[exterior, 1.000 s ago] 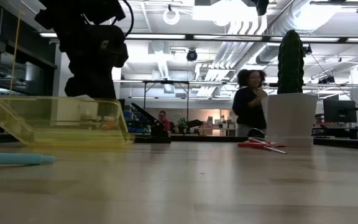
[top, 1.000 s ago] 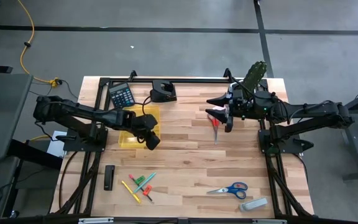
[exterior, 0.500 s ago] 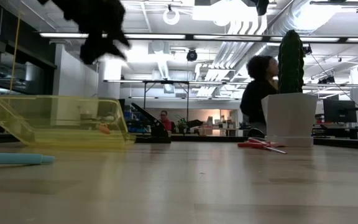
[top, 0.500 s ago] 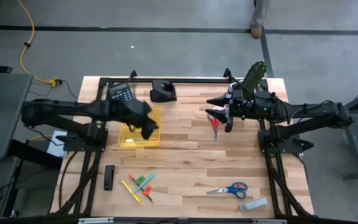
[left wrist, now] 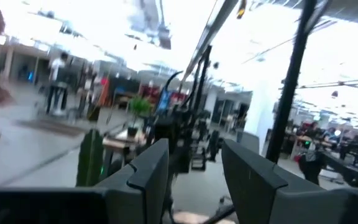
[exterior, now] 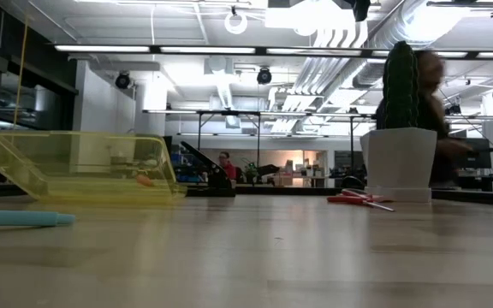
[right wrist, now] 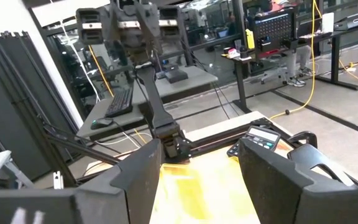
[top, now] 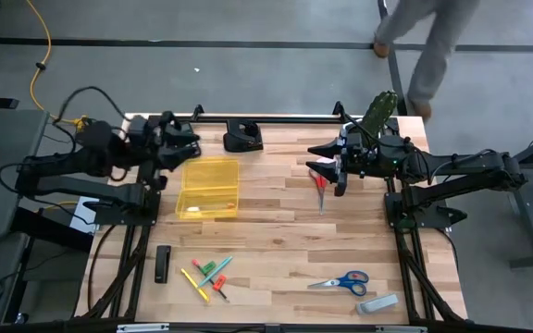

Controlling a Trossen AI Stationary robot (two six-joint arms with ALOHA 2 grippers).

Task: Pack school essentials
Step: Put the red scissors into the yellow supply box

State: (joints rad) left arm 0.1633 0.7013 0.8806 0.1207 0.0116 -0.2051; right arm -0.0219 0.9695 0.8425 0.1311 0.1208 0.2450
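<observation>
Writing: no brand or label I can actually read anywhere; the calculator (right wrist: 263, 135) shows a face of keys in the right wrist view, but nothing legible.
Left gripper (top: 181, 145): pulled back to the table's far left corner, raised, over the spot where the calculator sits. In its own wrist view the two fingers (left wrist: 146, 175) stand apart with clear space between them, holding nothing.
Right gripper (top: 325, 164): parked at the far right side of the table by the cactus (top: 378, 111). Fingers (right wrist: 138, 178) spread wide, nothing in them.
Yellow box (top: 209, 188): clear yellow plastic, left of centre; something small and orange shows inside it in the low view.
Red-handled scissors (top: 320, 185): just under the right gripper, long axis running near-to-far, handles at the far end, blades pointing at the near edge.
Blue-handled scissors (top: 340, 281): near right, lying almost side to side, handles to the right, tips to the left.
Pens (top: 208, 275): small loose cluster near left, all lying on diagonals, crossing each other.
Black bar (top: 162, 264): left of the pens, long axis near-to-far.
Grey bar (top: 378, 303): near right corner, just beside the blue scissors.
Person (top: 428, 42): walking past beyond the far edge.
</observation>
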